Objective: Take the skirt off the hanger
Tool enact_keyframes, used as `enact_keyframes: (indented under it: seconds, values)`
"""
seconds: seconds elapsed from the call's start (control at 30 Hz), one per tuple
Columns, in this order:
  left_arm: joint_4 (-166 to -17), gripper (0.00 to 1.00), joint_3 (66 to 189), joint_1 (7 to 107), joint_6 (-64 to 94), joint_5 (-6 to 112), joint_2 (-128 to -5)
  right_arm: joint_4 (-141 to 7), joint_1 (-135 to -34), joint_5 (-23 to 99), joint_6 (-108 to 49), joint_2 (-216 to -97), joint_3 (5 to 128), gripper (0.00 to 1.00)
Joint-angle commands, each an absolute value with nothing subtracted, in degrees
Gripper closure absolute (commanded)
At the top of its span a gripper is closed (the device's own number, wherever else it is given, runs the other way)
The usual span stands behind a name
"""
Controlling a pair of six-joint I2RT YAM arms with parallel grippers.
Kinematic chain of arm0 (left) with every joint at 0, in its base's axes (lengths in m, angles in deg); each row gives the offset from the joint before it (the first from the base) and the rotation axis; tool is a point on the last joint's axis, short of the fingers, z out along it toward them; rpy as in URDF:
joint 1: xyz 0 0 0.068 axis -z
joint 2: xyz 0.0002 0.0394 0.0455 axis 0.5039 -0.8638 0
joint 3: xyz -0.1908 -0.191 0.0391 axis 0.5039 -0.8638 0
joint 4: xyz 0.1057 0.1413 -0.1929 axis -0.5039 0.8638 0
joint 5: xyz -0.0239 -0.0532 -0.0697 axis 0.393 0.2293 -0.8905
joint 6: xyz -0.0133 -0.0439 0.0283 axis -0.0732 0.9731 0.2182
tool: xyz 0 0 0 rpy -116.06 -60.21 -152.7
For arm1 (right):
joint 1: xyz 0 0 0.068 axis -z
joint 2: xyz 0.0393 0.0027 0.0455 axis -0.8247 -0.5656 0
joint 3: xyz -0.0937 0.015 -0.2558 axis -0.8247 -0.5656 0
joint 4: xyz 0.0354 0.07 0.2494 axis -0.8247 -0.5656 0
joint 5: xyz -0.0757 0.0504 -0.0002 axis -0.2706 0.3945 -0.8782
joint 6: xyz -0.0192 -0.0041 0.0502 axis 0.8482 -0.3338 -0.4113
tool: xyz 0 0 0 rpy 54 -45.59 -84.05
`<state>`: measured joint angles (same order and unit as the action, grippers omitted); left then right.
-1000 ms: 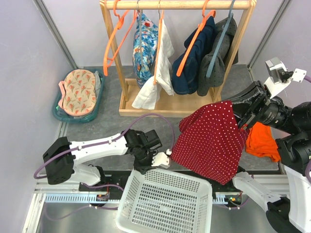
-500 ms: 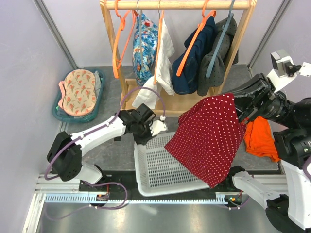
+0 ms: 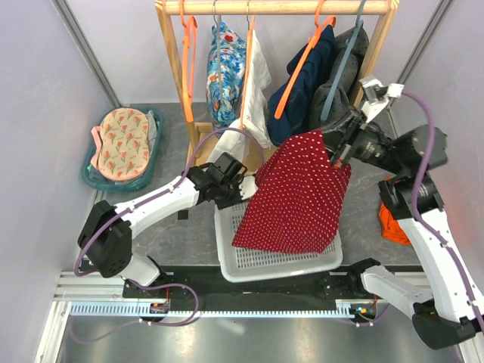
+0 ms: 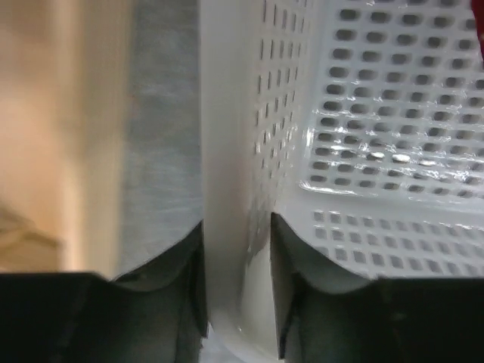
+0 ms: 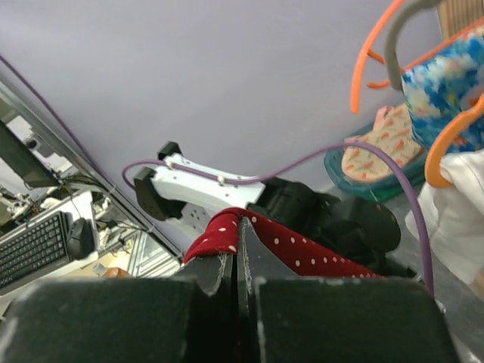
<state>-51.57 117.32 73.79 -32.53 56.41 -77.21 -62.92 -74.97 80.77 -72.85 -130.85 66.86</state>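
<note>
The dark red polka-dot skirt [image 3: 291,198] hangs from my right gripper [image 3: 333,155], which is shut on its waist edge [image 5: 227,231]. The skirt is off any hanger and drapes over a white mesh basket [image 3: 253,261]. My left gripper [image 3: 240,185] is opening on the basket's rim [image 4: 236,249], one finger on each side of the wall. An empty orange hanger [image 3: 187,68] hangs at the left end of the rack. A second orange hanger [image 3: 302,64] lies over a navy garment.
A wooden rack [image 3: 280,7] at the back holds a blue floral garment [image 3: 227,68], a white garment [image 3: 255,91], a navy garment [image 3: 306,98] and a grey dotted garment [image 3: 339,102]. A teal basket [image 3: 92,178] stands far left. An orange cloth [image 3: 393,221] lies at right.
My left gripper pulled the white basket away from the near edge, to under the skirt. My right arm carried the skirt left and toward the rack. The empty orange hanger swung.
</note>
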Motion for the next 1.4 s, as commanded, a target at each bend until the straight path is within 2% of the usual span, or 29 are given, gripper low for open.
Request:
enact_keyframes:
  seconds: [0.0,0.03,0.1,0.13,0.17,0.2,0.27,0.33,0.4,0.67,0.97,1.07,1.13,1.23,1.37]
  values:
    - [-69.59,0.5,117.8,72.71,-44.03,69.77,-76.99,-64.91,-78.22,74.94,-63.04,-132.6,65.45,1.0]
    - [-70.12,0.43,117.97,71.84,-45.35,70.12,-77.25,-66.58,-81.62,73.0,-60.06,-134.08,65.62,1.0]
    - [-70.3,0.42,118.58,70.96,-46.24,70.04,-77.69,-75.71,-86.38,64.96,-51.74,-136.02,66.93,0.99]
    - [-70.3,0.33,118.58,70.34,-47.02,70.21,-78.04,-78.18,-91.01,62.55,-49.42,-138.55,67.38,0.97]
    - [-70.38,0.27,118.06,70.16,-47.29,70.3,-78.05,-82.55,-93.32,60.35,-47.48,-139.97,67.9,0.9]
    - [-70.38,0.16,117.8,70.16,-47.47,70.39,-77.78,-84.68,-95.35,55.37,-44.07,-141.46,68.87,0.86]
    - [-70.21,0.09,116.48,70.16,-47.39,70.13,-76.47,-89.44,-101.68,49.64,-41.15,-145.42,69.58,0.79]
    - [-70.21,0.06,115.25,70.16,-47.21,69.69,-75.24,-92.33,-105.89,43.23,-38.77,-147.97,69.84,0.74]
    - [-70.12,0.02,113.32,70.16,-47.29,69.77,-73.04,-92.7,-106.53,41.35,-38.67,-148.42,68.53,0.71]
    - [-65.03,0.01,110.24,69.99,-45.01,69.25,-62.32,-94.54,-106.53,25.37,-39.46,-140.95,63.52,0.59]
    - [-61.44,0.01,110.13,68.93,-43.7,68.99,-58.62,-97.45,-106.44,18.42,-43.06,-137.53,58.34,0.58]
    - [-56.26,0.01,114.7,68.93,-37.82,66.62,-57.57,-99.81,-106.44,8.42,-44.91,-135.95,57.45,0.53]
    - [-53.0,0.01,117.95,68.93,-31.58,62.32,-55.39,-103.32,-105.92,-2.48,-47.8,-135.33,57.19,0.48]
    - [-48.95,0.01,121.47,68.93,-24.46,57.22,-52.74,-108.95,-104.86,-14.77,-54.21,-134.28,55.87,0.48]
    - [-44.47,0.01,127.88,68.14,-19.71,52.82,-49.22,-114.67,-103.89,-22.11,-65.37,-131.2,49.39,0.44]
